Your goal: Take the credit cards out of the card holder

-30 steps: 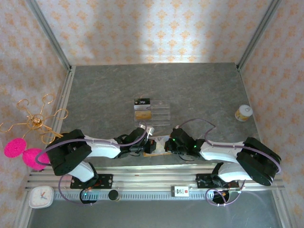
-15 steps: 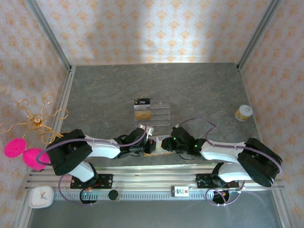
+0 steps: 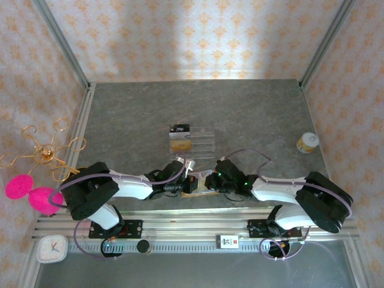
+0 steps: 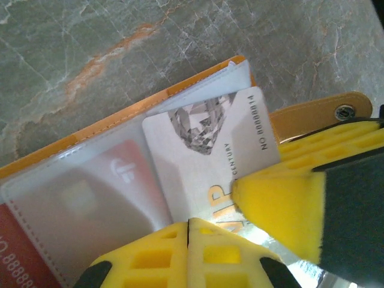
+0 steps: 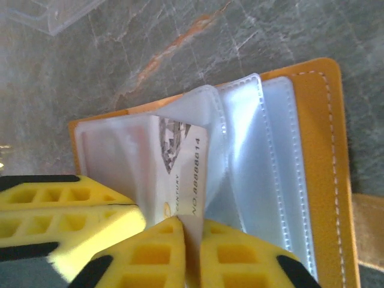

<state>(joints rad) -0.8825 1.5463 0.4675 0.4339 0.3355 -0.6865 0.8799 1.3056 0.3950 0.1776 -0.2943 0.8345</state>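
Observation:
The orange-tan card holder lies open near the table's front edge, its clear sleeves fanned out. A silver credit card printed VIP CENTURY sticks partway out of a sleeve. My right gripper is closing on that card's near edge. One of its yellow fingers lies over the card. My left gripper is shut, tips together on the sleeves beside the card. A red card stays inside a sleeve at the left.
A clear acrylic stand with cards at its left end stands behind the holder, and its corner shows in the right wrist view. A small pale jar sits at the right. The metal rail runs just in front.
My right gripper shifted slightly over the holder, opened a little and is closing again on the silver card. The left gripper stayed shut in place.

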